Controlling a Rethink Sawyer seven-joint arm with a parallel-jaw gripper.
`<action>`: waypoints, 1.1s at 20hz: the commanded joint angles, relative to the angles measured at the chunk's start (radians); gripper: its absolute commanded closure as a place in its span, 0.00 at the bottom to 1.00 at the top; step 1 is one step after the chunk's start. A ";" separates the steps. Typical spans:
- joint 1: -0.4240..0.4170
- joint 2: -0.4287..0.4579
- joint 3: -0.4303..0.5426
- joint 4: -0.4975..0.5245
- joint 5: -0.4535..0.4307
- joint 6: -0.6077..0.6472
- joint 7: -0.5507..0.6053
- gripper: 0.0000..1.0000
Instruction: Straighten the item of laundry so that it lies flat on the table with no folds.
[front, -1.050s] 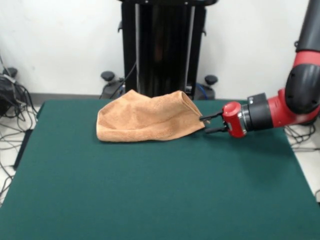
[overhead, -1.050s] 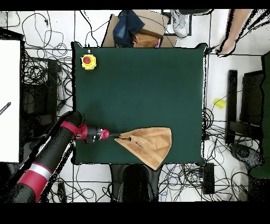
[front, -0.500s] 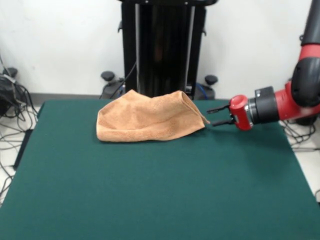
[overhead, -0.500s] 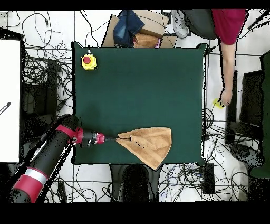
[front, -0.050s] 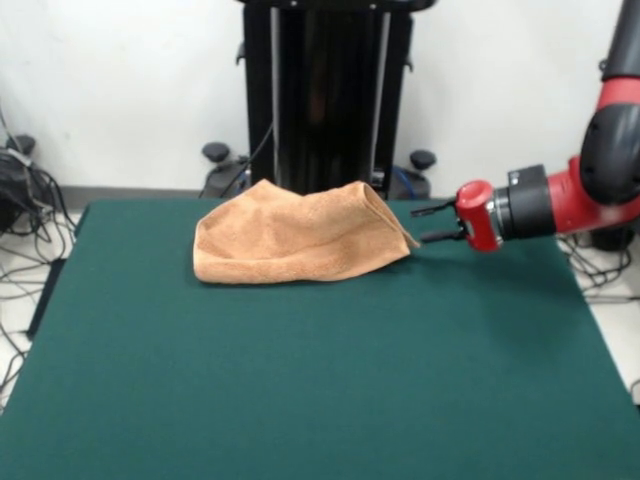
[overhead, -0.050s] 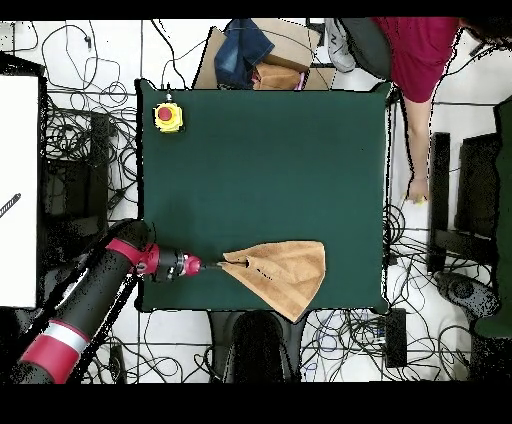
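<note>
Front view: our gripper, jaws parted and empty, sits at three o'clock of the folded towel; we should re-pinch its upper corner only

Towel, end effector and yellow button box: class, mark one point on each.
towel (front, -0.050s: 295, 238), front view, middle of the folded cloth.
end effector (front, -0.050s: 430, 222), front view, between its open tips.
yellow button box (overhead, -0.050s: 168, 117), overhead view, red button.
</note>
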 joint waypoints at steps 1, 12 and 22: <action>-0.016 0.031 0.094 0.037 0.007 -0.045 0.277 0.00; -0.032 0.090 0.076 -0.010 0.020 -0.084 0.305 0.00; -0.058 0.154 0.000 -0.100 0.031 -0.094 0.339 0.00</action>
